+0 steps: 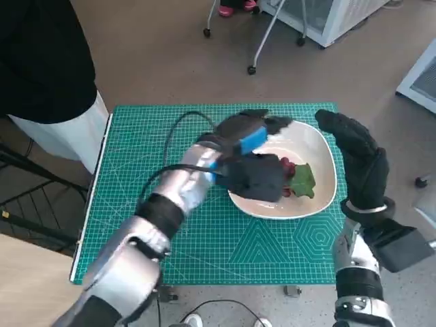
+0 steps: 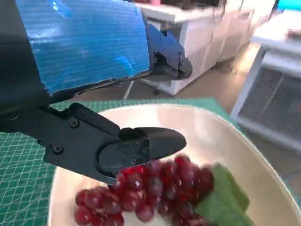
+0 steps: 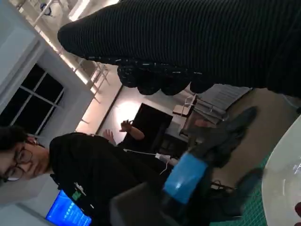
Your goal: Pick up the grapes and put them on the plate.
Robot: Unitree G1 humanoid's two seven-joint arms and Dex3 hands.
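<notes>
Lying already on the plate (image 1: 320,146) at centre frame, the grapes (image 2: 141,193) could be dragged out if the left robot hand (image 1: 255,174), spread above them, is lifted carelessly.

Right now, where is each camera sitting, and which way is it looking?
Head view: up on the head, looking down at the plate, both forearms and hands showing.
Left wrist view: behind the left hand, facing the grapes on the plate.
Right wrist view: behind the right hand, facing a person.
All views share the left hand and the plate.
</notes>
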